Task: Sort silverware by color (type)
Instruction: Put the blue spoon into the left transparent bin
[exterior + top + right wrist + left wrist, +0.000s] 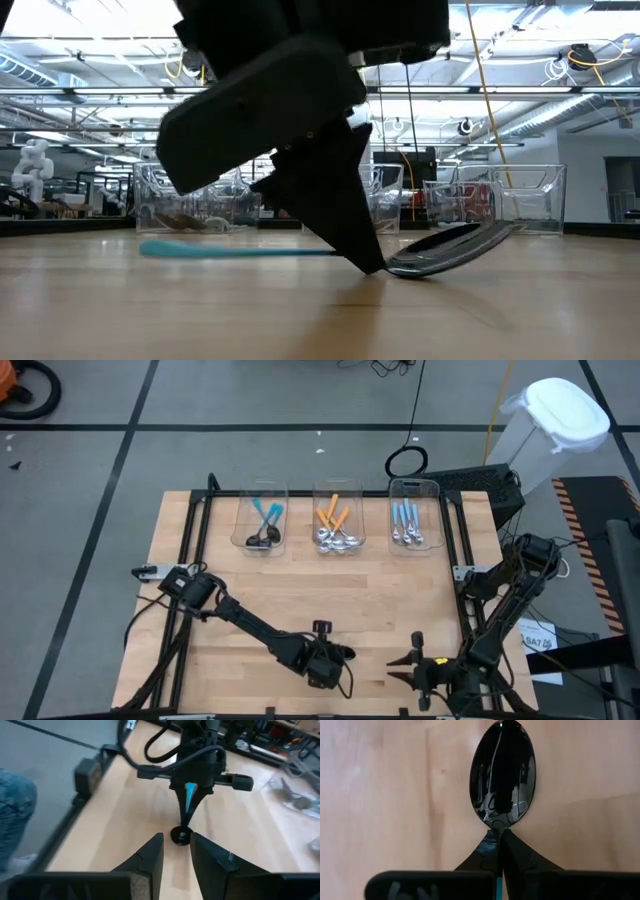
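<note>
A spoon with a teal handle and a black bowl lies near the table's front edge, in the middle. My left gripper stands over it, pointing down and shut on it; it also shows in the high view. My right gripper is open and empty just to the right of it, pointing at the spoon. The other spoons lie in three clear bins at the far side: teal with black bowls, orange and light blue. My left gripper pinches the spoon's neck, where the black bowl meets the teal handle, between its two fingertips. The fingers come from above, pointing down, and lie across the spoon. The spoon lies about level at the table top, its bowl's tip slightly raised.
The three clear bins stand in a row along the table's far side. Bare wood lies between them and the grippers. A black frame rail runs along the table's left and far edges. A white bin stands off the table.
</note>
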Controlling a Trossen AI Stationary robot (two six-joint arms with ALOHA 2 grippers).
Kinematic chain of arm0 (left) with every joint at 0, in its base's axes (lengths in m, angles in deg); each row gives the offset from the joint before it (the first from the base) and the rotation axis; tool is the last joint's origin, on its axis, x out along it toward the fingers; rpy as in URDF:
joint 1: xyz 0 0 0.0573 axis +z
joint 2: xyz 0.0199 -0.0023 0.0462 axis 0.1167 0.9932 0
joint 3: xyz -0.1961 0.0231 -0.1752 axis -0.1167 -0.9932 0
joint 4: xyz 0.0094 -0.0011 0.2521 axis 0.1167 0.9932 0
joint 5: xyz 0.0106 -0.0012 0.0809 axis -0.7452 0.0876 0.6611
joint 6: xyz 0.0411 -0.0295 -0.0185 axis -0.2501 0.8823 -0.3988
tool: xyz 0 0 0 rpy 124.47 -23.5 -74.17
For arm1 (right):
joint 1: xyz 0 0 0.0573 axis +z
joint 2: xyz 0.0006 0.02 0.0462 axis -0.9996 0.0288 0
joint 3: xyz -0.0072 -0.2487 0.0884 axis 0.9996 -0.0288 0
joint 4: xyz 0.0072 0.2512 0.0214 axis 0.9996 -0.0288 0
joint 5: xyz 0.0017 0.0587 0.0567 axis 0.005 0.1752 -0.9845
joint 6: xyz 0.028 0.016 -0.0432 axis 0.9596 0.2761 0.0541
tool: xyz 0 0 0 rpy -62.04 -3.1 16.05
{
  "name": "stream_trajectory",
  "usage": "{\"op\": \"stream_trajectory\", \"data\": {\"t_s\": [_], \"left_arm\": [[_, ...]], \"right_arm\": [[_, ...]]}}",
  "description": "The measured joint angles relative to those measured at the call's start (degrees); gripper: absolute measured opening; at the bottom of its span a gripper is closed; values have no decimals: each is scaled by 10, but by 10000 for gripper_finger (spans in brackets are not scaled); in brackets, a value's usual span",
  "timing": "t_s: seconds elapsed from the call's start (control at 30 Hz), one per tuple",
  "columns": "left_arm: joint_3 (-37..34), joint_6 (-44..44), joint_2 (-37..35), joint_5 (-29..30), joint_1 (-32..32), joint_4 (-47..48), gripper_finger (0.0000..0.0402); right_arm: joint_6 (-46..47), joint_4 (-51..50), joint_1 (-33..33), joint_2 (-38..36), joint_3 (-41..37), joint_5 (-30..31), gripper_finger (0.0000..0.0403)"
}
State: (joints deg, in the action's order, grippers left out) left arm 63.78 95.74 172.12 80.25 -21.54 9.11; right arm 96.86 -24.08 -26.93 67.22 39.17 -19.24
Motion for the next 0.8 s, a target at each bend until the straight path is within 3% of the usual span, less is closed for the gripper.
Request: {"op": "stream_trajectory", "data": {"t_s": [0.37,0.5,0.63,0.8], "left_arm": [[63,-50,1,8,21,122,5],[74,-59,0,18,25,147,5],[91,-61,0,27,26,180,5],[121,-67,0,33,26,213,5]], "right_arm": [[-88,-6,-68,0,0,-4,91],[-38,-34,-100,0,0,-12,91],[7,-57,-138,0,0,-66,99],[18,-58,-162,0,0,-77,122]]}}
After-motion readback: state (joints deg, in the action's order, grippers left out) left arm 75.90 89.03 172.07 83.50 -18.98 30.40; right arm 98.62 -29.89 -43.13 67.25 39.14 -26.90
